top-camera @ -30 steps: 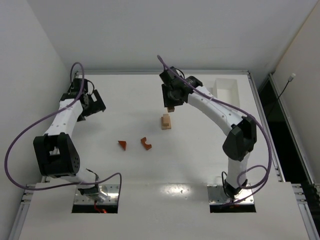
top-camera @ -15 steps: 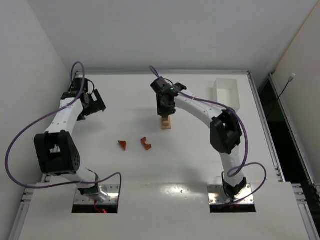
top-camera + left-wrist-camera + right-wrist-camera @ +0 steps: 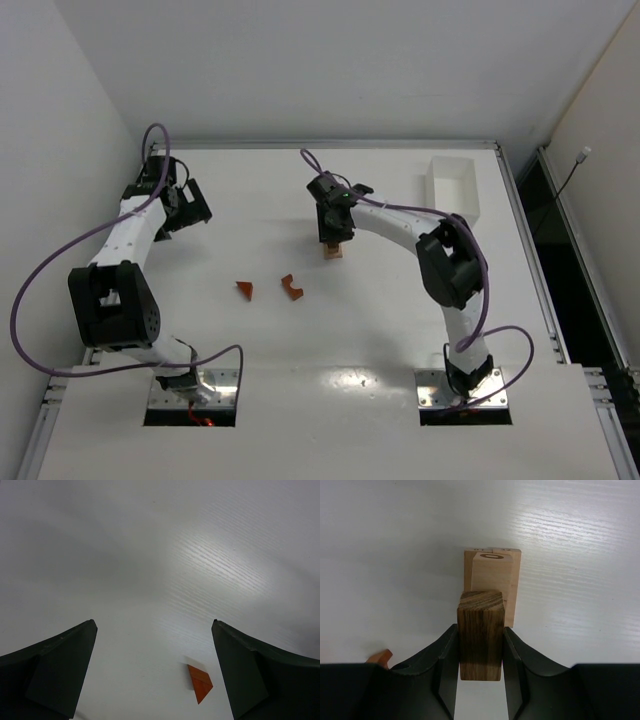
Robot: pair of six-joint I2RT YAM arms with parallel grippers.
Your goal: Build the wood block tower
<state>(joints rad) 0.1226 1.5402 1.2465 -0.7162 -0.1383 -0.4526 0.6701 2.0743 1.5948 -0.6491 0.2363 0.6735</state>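
Mostly, the right tool hides the wood block tower in the overhead view; only a pale sliver of its base shows at the centre of the frame, just below the black fingers; whether the carried piece touches the stack cannot be told from either view. Low on the left of the right wrist view a reddish scrap is cut off by a finger, with too little showing to name it.

Around the stack the white bench carries a red-brown wedge and an arch piece, near each other but apart, lower left of the tower; a white tray sits at the upper right; the left tool hangs at the upper left, jaws spread wide, well apart from the blocks.

The right tool is narrowed onto a dark block with streaky grain, held upright; beyond it the tower is a pale tan base with a lighter block on top, marked with a small oval.
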